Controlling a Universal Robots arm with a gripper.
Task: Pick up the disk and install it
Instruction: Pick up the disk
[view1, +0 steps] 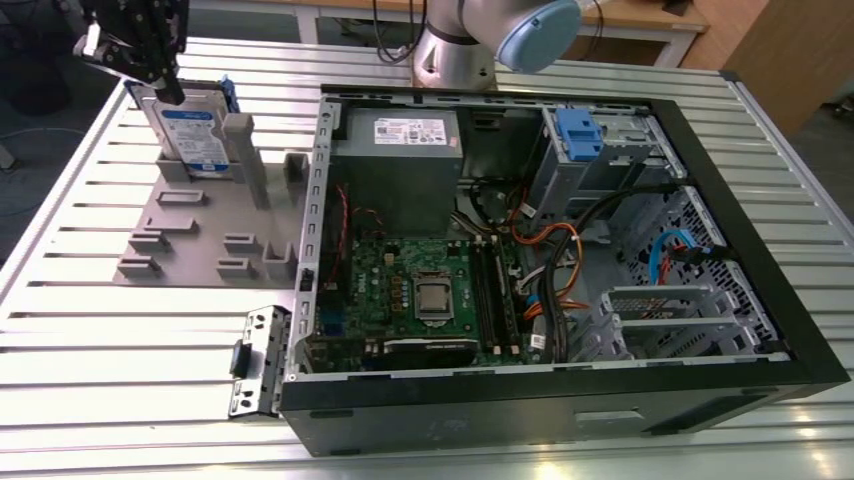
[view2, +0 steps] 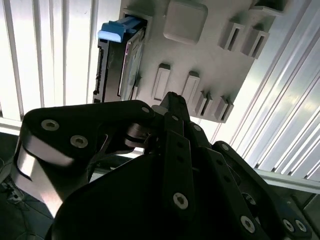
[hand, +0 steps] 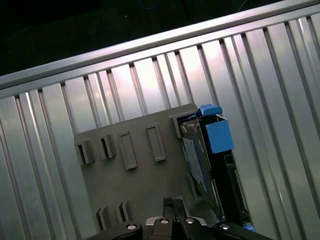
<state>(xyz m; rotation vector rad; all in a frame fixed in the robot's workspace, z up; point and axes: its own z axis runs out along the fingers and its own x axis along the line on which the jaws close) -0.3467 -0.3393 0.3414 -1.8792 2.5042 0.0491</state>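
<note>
At the upper left of the exterior view, the gripper hangs just over the disk, which stands on edge in a slot of the grey holder plate; the gripper is closed. A good grasp would square to the flat faces and lift straight up, lest it bind. The disk's white-and-blue label and, rightward, the white sticker on the power supply carry print too small to read.
</note>
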